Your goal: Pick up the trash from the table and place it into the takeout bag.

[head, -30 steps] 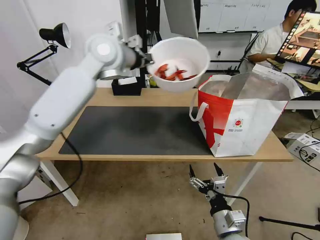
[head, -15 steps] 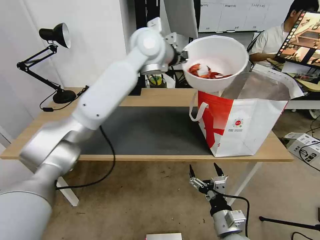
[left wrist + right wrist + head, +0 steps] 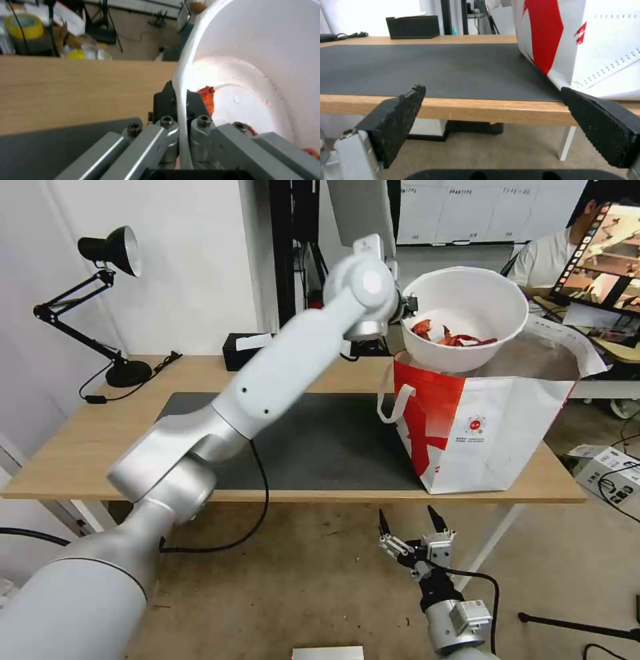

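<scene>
Your left gripper [image 3: 408, 307] was pinched on the rim of the white bowl [image 3: 467, 317], one finger outside the wall and one inside, as the left wrist view showed with the rim [image 3: 181, 100] running between the two black pads. The arm reached from the near left across the dark grey mat [image 3: 320, 440] to the far right, holding the bowl in the air over the open mouth of the takeout bag [image 3: 493, 433]. The bowl sat roughly level, tipped slightly toward you, and its underside overlapped the bag's top edge in the head view; you could not tell whether they touched. Red shell scraps [image 3: 450, 335] lay in the bottom of the bowl.

The bag stood upright on the right end of the table [image 3: 87, 453], its near left corner resting on the mat, silver lining showing at the top and a white loop handle [image 3: 390, 397] hanging on its left side.

Your right gripper [image 3: 413, 527] hung low in front of the table's near edge, below the bag, with its jaws spread wide and nothing between them. In the right wrist view its two black pads [image 3: 401, 117] framed the table edge and the bag's lower corner [image 3: 586, 50].

A black tissue box [image 3: 250, 350] sat at the far edge of the table, and a black desk lamp [image 3: 110, 250] stood at the far left.
</scene>
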